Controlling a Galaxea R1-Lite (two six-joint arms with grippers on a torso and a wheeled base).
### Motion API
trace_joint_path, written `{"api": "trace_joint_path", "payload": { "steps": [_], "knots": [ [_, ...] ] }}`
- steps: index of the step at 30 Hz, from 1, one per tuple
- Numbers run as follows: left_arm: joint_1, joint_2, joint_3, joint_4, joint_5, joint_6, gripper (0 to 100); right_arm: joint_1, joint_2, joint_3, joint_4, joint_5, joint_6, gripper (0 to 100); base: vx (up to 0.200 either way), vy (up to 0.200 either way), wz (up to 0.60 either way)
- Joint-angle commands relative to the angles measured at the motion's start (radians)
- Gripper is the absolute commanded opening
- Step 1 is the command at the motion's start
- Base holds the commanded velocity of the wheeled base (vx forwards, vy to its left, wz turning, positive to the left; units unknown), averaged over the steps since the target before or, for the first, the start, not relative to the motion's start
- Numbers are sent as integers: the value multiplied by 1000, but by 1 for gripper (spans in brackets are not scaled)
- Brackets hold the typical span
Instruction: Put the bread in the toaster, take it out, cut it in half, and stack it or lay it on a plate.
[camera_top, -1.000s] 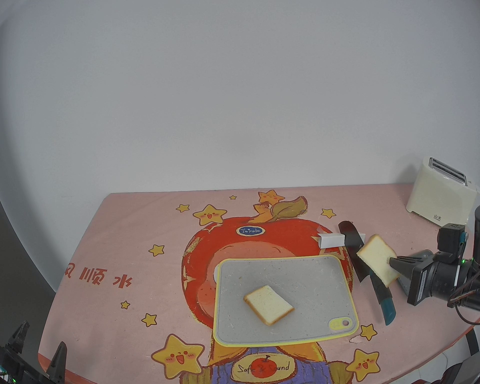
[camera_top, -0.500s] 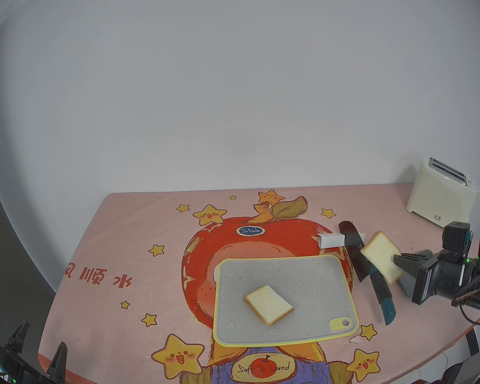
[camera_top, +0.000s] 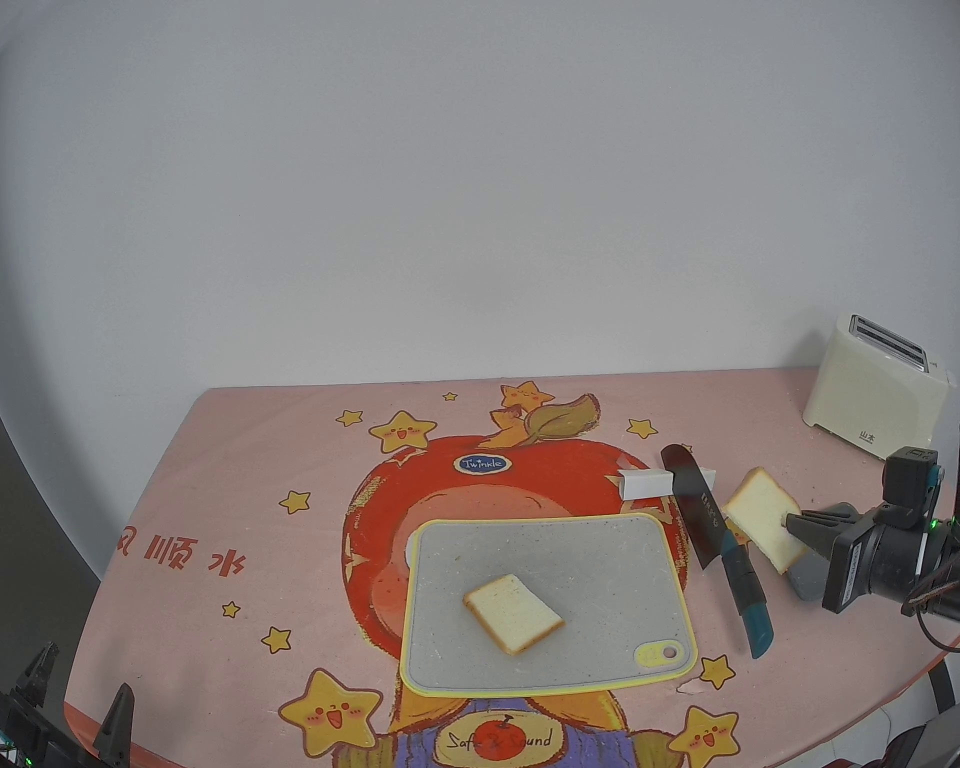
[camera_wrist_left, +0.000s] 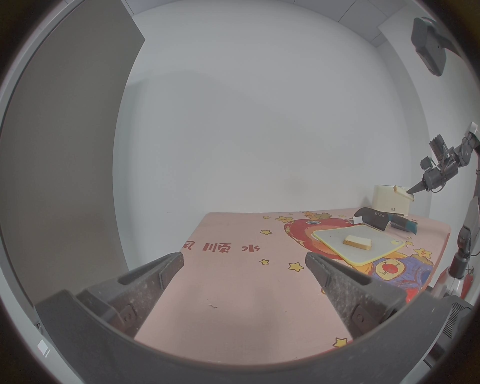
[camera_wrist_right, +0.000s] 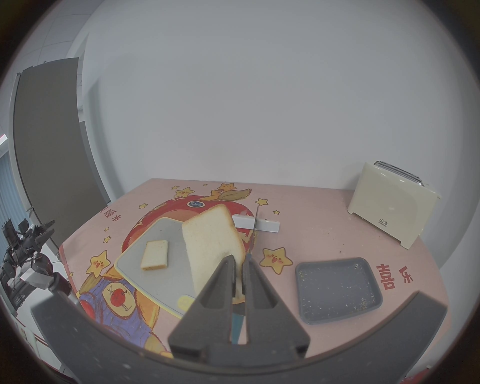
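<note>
We see the right gripper (camera_top: 797, 523) clamped on one edge of a pale square slice of bread with a tan crust (camera_top: 763, 513). It holds the slice tilted and clear of the pink desk printed with a cartoon apple and stars (camera_top: 260, 440), close to the right edge. The slice hangs above the gap between a knife with a dark blade and teal handle (camera_top: 716, 535) and a dark grey rectangular plate (camera_wrist_right: 337, 289). The knife lies slantwise just beside the right edge of a grey cutting board with a yellow rim (camera_top: 600, 560), its blade tip resting across a small white block (camera_top: 643, 483).

A smaller piece of bread of the same colour (camera_top: 512, 613) lies flat on the board, which sits in the middle of the near half of the desk. A cream two-slot toaster (camera_top: 878, 398) stands at the far right corner, well apart from the held slice.

The left gripper (camera_wrist_left: 243, 260) hangs by the near left corner of the desk, its fingers spread wide with nothing between them.
</note>
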Motion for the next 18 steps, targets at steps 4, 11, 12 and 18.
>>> {"api": "trace_joint_path", "payload": {
  "steps": [4,11,12,18],
  "knots": [
    [0,1,18,0,0,-2,100,2,12,5,0,0,0,0,-150,0,0],
    [0,1,18,0,0,0,100,0,16,7,-2,0,0,0,-86,0,0],
    [0,1,18,0,0,0,100,0,16,7,-2,0,0,0,0,0,0],
    [0,1,18,0,0,0,100,0,18,7,-2,0,0,0,0,-67,0]
  ]
}}
